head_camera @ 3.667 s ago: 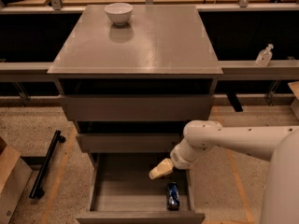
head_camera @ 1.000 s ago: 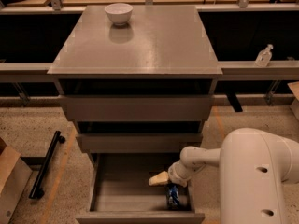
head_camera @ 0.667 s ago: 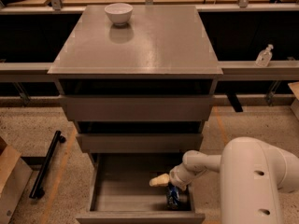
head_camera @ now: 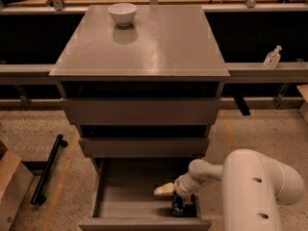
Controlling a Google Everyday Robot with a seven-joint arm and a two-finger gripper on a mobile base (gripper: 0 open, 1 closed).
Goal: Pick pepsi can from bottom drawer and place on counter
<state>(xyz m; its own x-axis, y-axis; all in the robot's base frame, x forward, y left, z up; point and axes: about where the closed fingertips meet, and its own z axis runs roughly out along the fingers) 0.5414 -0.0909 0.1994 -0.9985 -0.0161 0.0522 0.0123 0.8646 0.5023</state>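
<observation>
The bottom drawer point(head_camera: 120, 202) is pulled open at the foot of the cabinet. The pepsi can point(head_camera: 178, 207), dark blue, lies in its front right corner, mostly covered by my arm. My gripper point(head_camera: 174, 197) reaches down into the drawer right over the can. One pale finger point(head_camera: 163, 189) sticks out to the left, beside the can. The counter point(head_camera: 144, 40) is the glossy grey-brown top slab above the drawers.
A white bowl point(head_camera: 121, 13) stands at the counter's far left. A clear pump bottle point(head_camera: 272, 57) sits on a ledge at the right. A black bar point(head_camera: 47, 168) and a cardboard box point(head_camera: 10, 186) lie on the floor at the left. My white arm point(head_camera: 257, 186) fills the lower right.
My arm has swung down and inward, and the gripper has dropped from above the drawer's middle right onto the can at the front right corner. The can has not moved.
</observation>
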